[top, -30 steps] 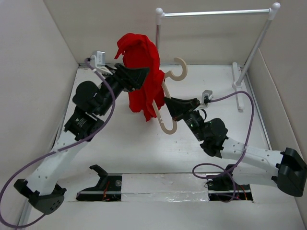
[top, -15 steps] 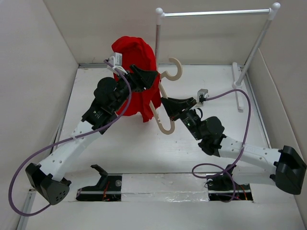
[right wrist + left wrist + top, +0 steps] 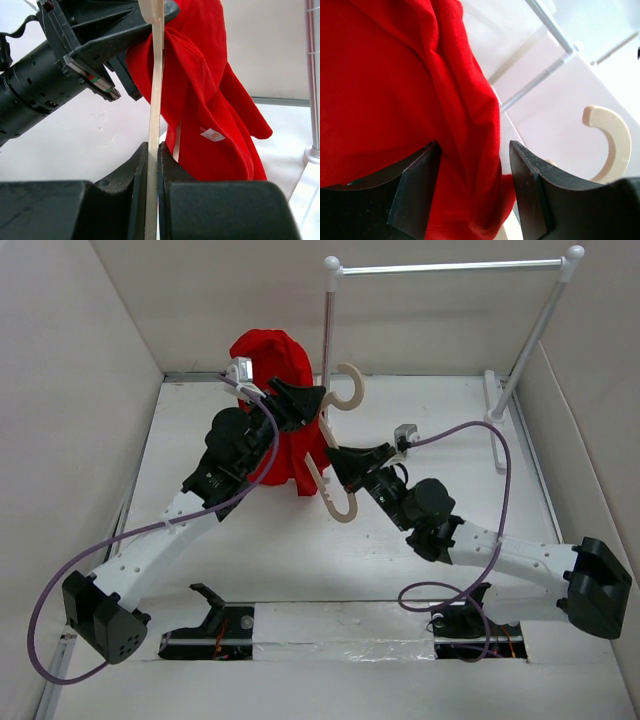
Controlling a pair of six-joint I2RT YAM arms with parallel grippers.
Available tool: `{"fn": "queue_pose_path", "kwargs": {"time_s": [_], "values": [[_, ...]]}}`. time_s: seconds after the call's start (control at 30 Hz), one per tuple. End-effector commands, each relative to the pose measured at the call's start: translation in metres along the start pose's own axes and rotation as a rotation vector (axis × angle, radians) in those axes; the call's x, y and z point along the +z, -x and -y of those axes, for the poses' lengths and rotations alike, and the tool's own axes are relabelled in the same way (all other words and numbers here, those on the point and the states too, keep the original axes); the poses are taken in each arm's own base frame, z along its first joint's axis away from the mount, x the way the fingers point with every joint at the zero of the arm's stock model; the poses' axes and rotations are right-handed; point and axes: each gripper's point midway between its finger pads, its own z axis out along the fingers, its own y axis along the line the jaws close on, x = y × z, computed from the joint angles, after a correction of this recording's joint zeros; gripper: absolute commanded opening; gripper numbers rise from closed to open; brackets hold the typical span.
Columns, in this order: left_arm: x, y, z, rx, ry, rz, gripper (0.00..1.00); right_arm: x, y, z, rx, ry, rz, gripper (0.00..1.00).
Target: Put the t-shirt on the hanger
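The red t-shirt (image 3: 270, 355) hangs bunched, draped over the upper arm of the beige hanger (image 3: 343, 508), raised above the table. My left gripper (image 3: 315, 400) is at the shirt's top right edge; in the left wrist view its jaws (image 3: 472, 145) stand apart with a fold of the t-shirt (image 3: 395, 90) between them, and a gap shows beside the right finger. The hanger's hook (image 3: 615, 145) is to its right. My right gripper (image 3: 335, 455) is shut on the hanger's thin bar (image 3: 156, 100), which runs up into the t-shirt (image 3: 210, 100).
A white rack with a silver rod (image 3: 450, 267) stands at the back; its left post (image 3: 328, 320) is right behind the shirt and hook, and its right foot (image 3: 495, 420) rests on the table. White walls enclose the left, back and right sides.
My left arm has moved down and slightly right with the shirt, keeping it over the hanger's upper end. My right gripper has carried the hanger slightly left.
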Motion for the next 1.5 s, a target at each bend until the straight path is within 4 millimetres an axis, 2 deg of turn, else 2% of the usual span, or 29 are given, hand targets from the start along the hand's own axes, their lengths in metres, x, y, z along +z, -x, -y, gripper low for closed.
{"fn": "queue_pose_path", "kwargs": {"time_s": [0.0, 0.03, 0.23, 0.27, 0.3, 0.37, 0.4, 0.5, 0.57, 0.63, 0.67, 0.73, 0.77, 0.83, 0.87, 0.9, 0.93, 0.97, 1.03, 1.07, 1.17, 1.2, 1.23, 1.3, 1.33, 1.37, 1.4, 1.43, 1.47], "values": [[-0.002, 0.013, 0.010, -0.029, -0.041, 0.067, 0.54, 0.016, 0.060, -0.057, 0.015, 0.161, 0.154, 0.00], [-0.003, 0.015, 0.012, -0.038, -0.048, 0.074, 0.55, 0.020, 0.050, -0.059, 0.002, 0.164, 0.128, 0.00], [-0.005, 0.018, 0.006, -0.035, -0.030, 0.106, 0.57, 0.022, 0.033, -0.077, -0.031, 0.172, 0.100, 0.00], [-0.006, 0.018, 0.004, -0.033, -0.028, 0.113, 0.52, 0.023, 0.033, -0.073, -0.047, 0.152, 0.104, 0.00], [-0.006, 0.017, -0.001, -0.029, -0.010, 0.117, 0.31, 0.023, 0.032, -0.076, -0.042, 0.151, 0.101, 0.00], [-0.008, 0.018, -0.003, -0.021, 0.001, 0.119, 0.20, 0.025, 0.029, -0.076, -0.042, 0.146, 0.093, 0.00], [-0.009, 0.017, -0.005, -0.016, 0.005, 0.118, 0.11, 0.026, 0.026, -0.076, -0.044, 0.148, 0.083, 0.00], [-0.014, 0.021, -0.004, -0.018, 0.005, 0.130, 0.00, 0.025, 0.025, -0.074, -0.033, 0.139, 0.076, 0.00], [-0.020, 0.026, -0.003, -0.014, 0.011, 0.138, 0.00, 0.023, 0.020, -0.071, -0.035, 0.129, 0.059, 0.00], [-0.031, 0.031, -0.002, -0.025, 0.003, 0.161, 0.00, 0.020, 0.020, -0.072, -0.030, 0.133, 0.044, 0.10], [-0.035, 0.034, -0.001, -0.027, -0.004, 0.173, 0.00, 0.017, 0.013, -0.070, -0.041, 0.132, 0.011, 0.25], [-0.043, 0.039, 0.002, -0.030, -0.015, 0.182, 0.00, 0.009, 0.017, -0.068, -0.023, 0.125, -0.005, 0.40], [-0.046, 0.040, 0.000, -0.029, -0.008, 0.179, 0.00, 0.005, 0.016, -0.067, -0.022, 0.126, -0.015, 0.55], [-0.054, 0.043, 0.007, -0.038, -0.041, 0.177, 0.00, -0.005, 0.009, -0.062, -0.042, 0.123, -0.061, 0.66], [-0.056, 0.047, 0.009, -0.044, -0.051, 0.186, 0.00, -0.011, 0.019, -0.064, -0.039, 0.133, -0.049, 0.72], [-0.058, 0.047, 0.012, -0.044, -0.063, 0.179, 0.00, -0.018, 0.017, -0.060, -0.048, 0.129, -0.061, 0.73], [-0.061, 0.047, 0.014, -0.044, -0.070, 0.175, 0.00, -0.022, 0.013, -0.052, -0.063, 0.108, -0.082, 0.72], [-0.062, 0.049, 0.014, -0.046, -0.069, 0.170, 0.00, -0.029, 0.020, -0.051, -0.054, 0.109, -0.072, 0.63], [-0.066, 0.047, 0.019, -0.061, -0.100, 0.159, 0.00, -0.035, 0.013, -0.036, -0.070, 0.080, -0.086, 0.28], [-0.067, 0.048, 0.021, -0.066, -0.115, 0.162, 0.00, -0.036, 0.010, -0.024, -0.078, 0.049, -0.092, 0.00], [-0.069, 0.048, 0.024, -0.070, -0.129, 0.149, 0.00, -0.038, -0.015, -0.013, -0.082, 0.070, -0.164, 0.00], [-0.070, 0.043, 0.024, -0.073, -0.136, 0.135, 0.00, -0.033, -0.034, 0.001, -0.108, 0.059, -0.207, 0.00], [-0.073, 0.044, 0.027, -0.086, -0.150, 0.138, 0.00, -0.031, -0.045, 0.004, -0.119, 0.072, -0.232, 0.00], [-0.076, 0.046, 0.029, -0.090, -0.162, 0.139, 0.00, -0.027, -0.063, 0.008, -0.164, 0.102, -0.301, 0.06], [-0.076, 0.046, 0.030, -0.084, -0.158, 0.134, 0.00, -0.026, -0.082, 0.012, -0.181, 0.107, -0.356, 0.13], [-0.076, 0.045, 0.029, -0.080, -0.150, 0.125, 0.00, -0.026, -0.093, 0.006, -0.192, 0.154, -0.399, 0.32], [-0.079, 0.045, 0.031, -0.084, -0.161, 0.122, 0.00, -0.026, -0.110, 0.012, -0.230, 0.163, -0.442, 0.48], [-0.079, 0.044, 0.032, -0.083, -0.166, 0.120, 0.00, -0.024, -0.115, 0.014, -0.249, 0.167, -0.452, 0.48], [-0.080, 0.044, 0.033, -0.090, -0.171, 0.116, 0.00, -0.023, -0.121, 0.015, -0.260, 0.170, -0.472, 0.60]]}}
